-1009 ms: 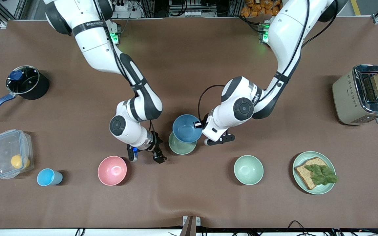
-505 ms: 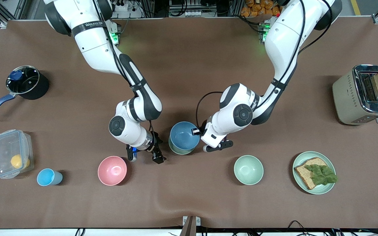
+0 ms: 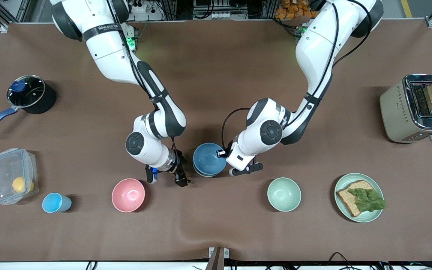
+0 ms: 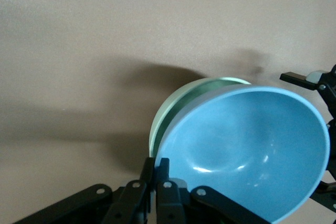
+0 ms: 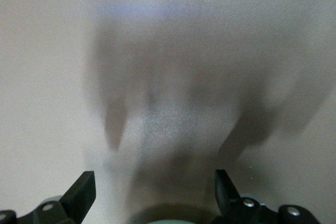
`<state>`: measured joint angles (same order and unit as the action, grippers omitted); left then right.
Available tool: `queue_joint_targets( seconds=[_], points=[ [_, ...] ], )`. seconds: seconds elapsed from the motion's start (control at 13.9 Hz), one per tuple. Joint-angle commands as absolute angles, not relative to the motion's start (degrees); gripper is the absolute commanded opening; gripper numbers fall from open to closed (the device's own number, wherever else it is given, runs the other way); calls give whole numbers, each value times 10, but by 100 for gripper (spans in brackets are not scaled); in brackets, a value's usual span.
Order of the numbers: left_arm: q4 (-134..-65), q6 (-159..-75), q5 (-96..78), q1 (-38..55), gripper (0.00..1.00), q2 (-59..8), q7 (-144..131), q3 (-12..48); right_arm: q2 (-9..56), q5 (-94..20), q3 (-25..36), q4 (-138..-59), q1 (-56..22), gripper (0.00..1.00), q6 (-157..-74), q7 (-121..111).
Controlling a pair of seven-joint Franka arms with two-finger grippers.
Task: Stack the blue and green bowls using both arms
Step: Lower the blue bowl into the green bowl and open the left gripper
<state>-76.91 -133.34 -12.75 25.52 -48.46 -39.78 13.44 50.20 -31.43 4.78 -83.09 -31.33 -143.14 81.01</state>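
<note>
The blue bowl (image 3: pixel 209 159) is in the green bowl (image 3: pixel 209 175), covering it so that only a thin sliver of green rim shows. My left gripper (image 3: pixel 220 153) is shut on the blue bowl's rim on the side toward the left arm's end. In the left wrist view my left gripper (image 4: pixel 157 169) pinches the blue bowl (image 4: pixel 247 150), which is tilted inside the green bowl (image 4: pixel 178 100). My right gripper (image 3: pixel 166 181) is open and empty, low over the table beside the bowls toward the right arm's end. Its view shows the open right gripper (image 5: pixel 153 190) over bare cloth.
A pink bowl (image 3: pixel 128 195) lies close to the right gripper. A mint bowl (image 3: pixel 284 194) and a plate with bread (image 3: pixel 341 183) lie toward the left arm's end. A blue cup (image 3: pixel 55 203), a plastic box (image 3: pixel 13 181), a pot (image 3: pixel 30 93) and a toaster (image 3: pixel 414 108) stand at the table's ends.
My left gripper carried the blue bowl toward the front camera and down until it covers the green bowl. The right arm has stayed still.
</note>
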Motion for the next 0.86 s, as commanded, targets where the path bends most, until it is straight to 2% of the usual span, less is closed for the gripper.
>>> queue_joint_targets(
  seconds=[0.0, 0.79],
  points=[
    [-749, -1342, -121, 265, 0, -498, -400, 127, 514, -327, 48, -813, -315, 100, -1432, 818],
    [-749, -1359, -120, 271, 0, -512, -401, 127, 510, -324, 48, -796, -307, 100, -1423, 820]
  ],
)
